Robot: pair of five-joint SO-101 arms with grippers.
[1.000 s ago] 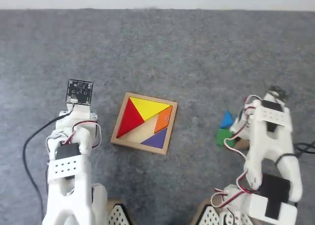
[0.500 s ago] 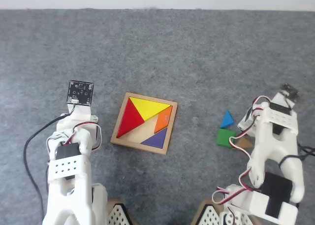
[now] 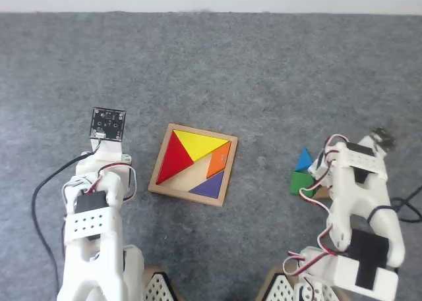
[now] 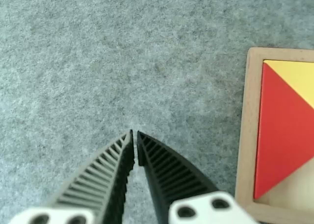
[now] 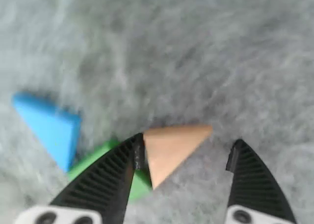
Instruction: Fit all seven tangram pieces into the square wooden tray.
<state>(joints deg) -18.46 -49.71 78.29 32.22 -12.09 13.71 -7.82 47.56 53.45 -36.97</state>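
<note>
Wooden and square, the tray (image 3: 188, 177) is sitting a little left of the middle of the high view, turned at a slight angle on the grey felt (image 3: 264, 70). Four pieces are lying inside it: a red triangle (image 3: 175, 159) along its left side, a yellow triangle (image 3: 198, 145) along its upper edge, an orange piece (image 3: 217, 161) by its right rim and a purple piece (image 3: 209, 186) at its lower right. A patch of bare wood is showing between them.

Three pieces are lying on the felt well apart from the tray, at the right of the frame: a blue triangle (image 3: 304, 160), a green square (image 3: 301, 182) just below it, and a tan triangle (image 3: 321, 193) beside the square, partly under the right arm (image 3: 359, 189).

The right gripper (image 5: 186, 150) is hanging over that group with its jaws wide apart. The tan triangle (image 5: 171, 145) is lying between them, close against one finger, with the green square (image 5: 93, 158) and the blue triangle (image 5: 51, 128) off to the side.

The left gripper (image 4: 135, 134) is pointing at bare felt just beside the tray's rim (image 4: 244, 131), its jaws pressed together on nothing. The left arm (image 3: 92, 209) is standing at the lower left.
</note>
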